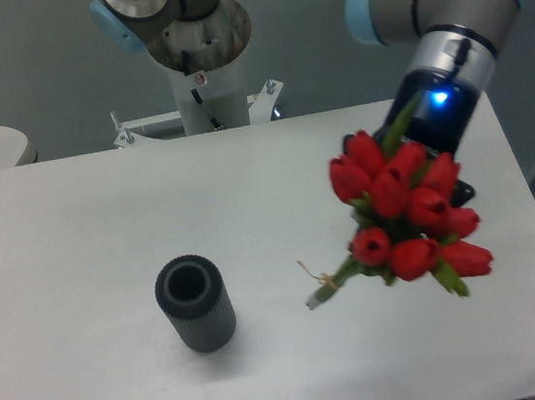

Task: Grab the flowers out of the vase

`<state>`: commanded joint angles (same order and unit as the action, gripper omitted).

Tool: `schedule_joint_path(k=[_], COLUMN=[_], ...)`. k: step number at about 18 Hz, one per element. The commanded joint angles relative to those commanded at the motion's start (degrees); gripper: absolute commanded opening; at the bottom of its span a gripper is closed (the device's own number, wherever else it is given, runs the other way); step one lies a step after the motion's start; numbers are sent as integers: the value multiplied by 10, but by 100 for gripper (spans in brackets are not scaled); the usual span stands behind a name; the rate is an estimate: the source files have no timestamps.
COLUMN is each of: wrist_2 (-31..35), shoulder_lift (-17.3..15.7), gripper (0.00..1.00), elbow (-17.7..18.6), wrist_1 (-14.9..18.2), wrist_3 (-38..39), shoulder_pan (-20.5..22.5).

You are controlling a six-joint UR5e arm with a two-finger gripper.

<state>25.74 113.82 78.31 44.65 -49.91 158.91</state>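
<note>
flowers [408, 212] out of the vase [195, 303] already, held up in the air to the right, well apart from it. red tulip buds bunched toward the camera, green leaves between them, tied stems [329, 284] slanting down and to the left with a stub of pale string at the end. appears clear of the table [67, 234], stem tip hanging well above the white surface, though hard to be sure from one view.

gripper [435, 174] almost wholly hidden behind the blooms; only the dark wrist with a blue light seen above them. fingers not visible, so no telling how wide apart or what exactly is pinched. judging by the bouquet hanging tilted in mid-air right under the wrist, probably clamped somewhere among the buds or upper stems, but that is inference only.

vase standing upright and empty on the left half of the table, ribbed dark grey wall, thick round rim, open mouth facing up.

step in hand: lift done or nearly done, bouquet carried free. next move likely calls for little more than holding steady and keeping the grip firm, since a loose hold on soft buds could let the bunch slip or swing.
</note>
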Motion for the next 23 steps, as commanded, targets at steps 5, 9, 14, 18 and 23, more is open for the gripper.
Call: schedule_joint_path(k=[5,9,14,18,23], wrist_2=[7,7,8,7,9], shoulder_lift=[7,8,8,8,7], gripper=[35,36,35,35,36], elbow=[-5,-4,-2,2,6], wrist_1=[-1,0,0,1,0], wrist_3=[-18,-36,-36,-58,-59], shoulder_pan=[3,7,7,7,5])
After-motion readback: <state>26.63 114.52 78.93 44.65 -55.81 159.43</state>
